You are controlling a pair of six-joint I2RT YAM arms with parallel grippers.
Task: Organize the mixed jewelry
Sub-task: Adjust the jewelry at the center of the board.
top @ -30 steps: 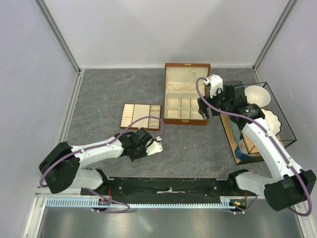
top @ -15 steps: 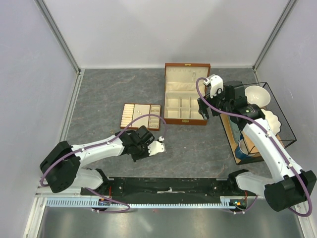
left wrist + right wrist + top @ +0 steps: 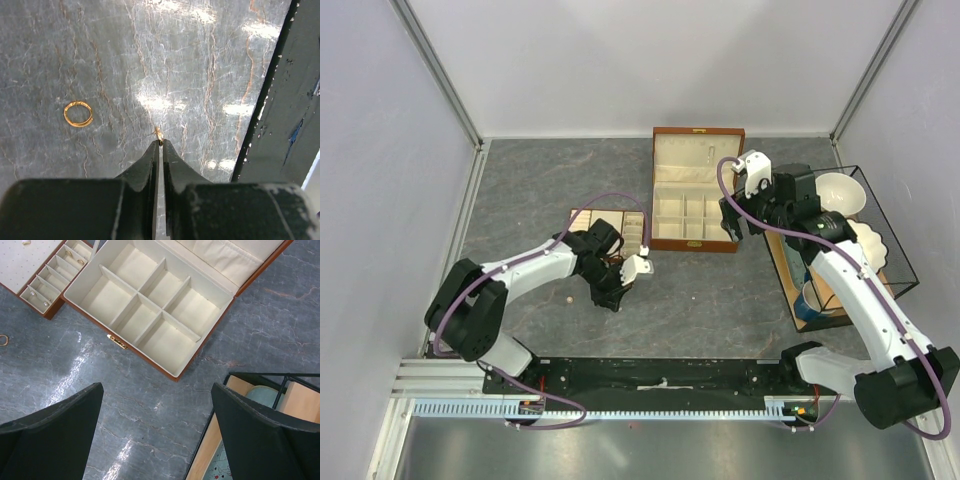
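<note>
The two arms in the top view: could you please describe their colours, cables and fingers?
The left arm and right arm have white links, black joints and a looping purple cable each. The left gripper has slim, dark, tapered fingers; the right gripper has broad matte-black wedges.

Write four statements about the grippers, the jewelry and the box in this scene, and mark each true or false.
1. The left gripper is closed on a tiny gold piece at its tips. True.
2. The gold ring lies inside the wooden box. False: it lies on the bare table, apart from the fingers.
3. The right gripper is open. True.
4. The wooden box is closed. False: its lid is open, and the compartments in view look empty.
</note>
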